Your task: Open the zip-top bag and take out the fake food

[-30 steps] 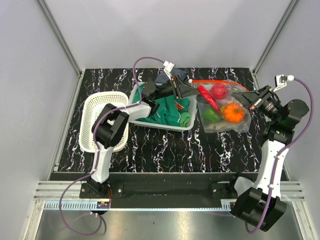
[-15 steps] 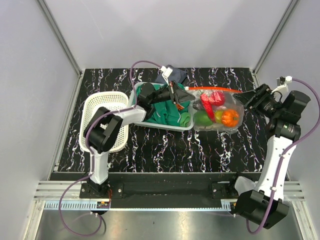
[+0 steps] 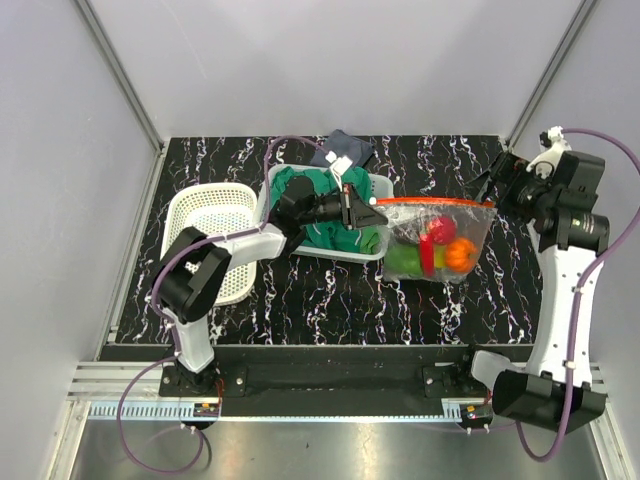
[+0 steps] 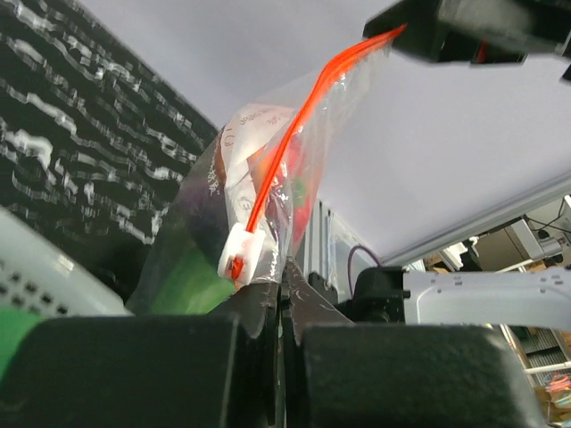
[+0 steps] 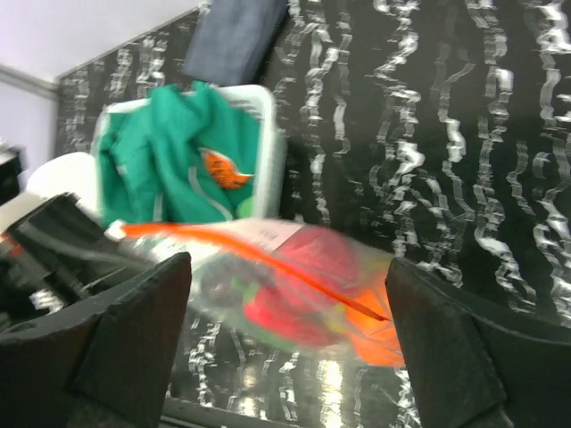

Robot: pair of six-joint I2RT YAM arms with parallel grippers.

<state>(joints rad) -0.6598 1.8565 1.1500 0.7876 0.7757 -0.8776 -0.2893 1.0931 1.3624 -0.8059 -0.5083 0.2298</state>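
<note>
Nearest, above the black marbled table [image 3: 330,300], the zip-top bag [image 3: 440,228] is seen hanging mouth up, with the fake food [image 3: 438,252] bunched at its bottom. One end of its orange-red zip strip [image 3: 435,203], beside the white slider [image 4: 239,257], is pinched by the clenched left claw [image 3: 374,211]. Farther off, the right claw [image 3: 496,187] is spread wide, grasping nothing. The strip's free end is probably best pinched first, so that it is taut when the slider is drawn.
</note>
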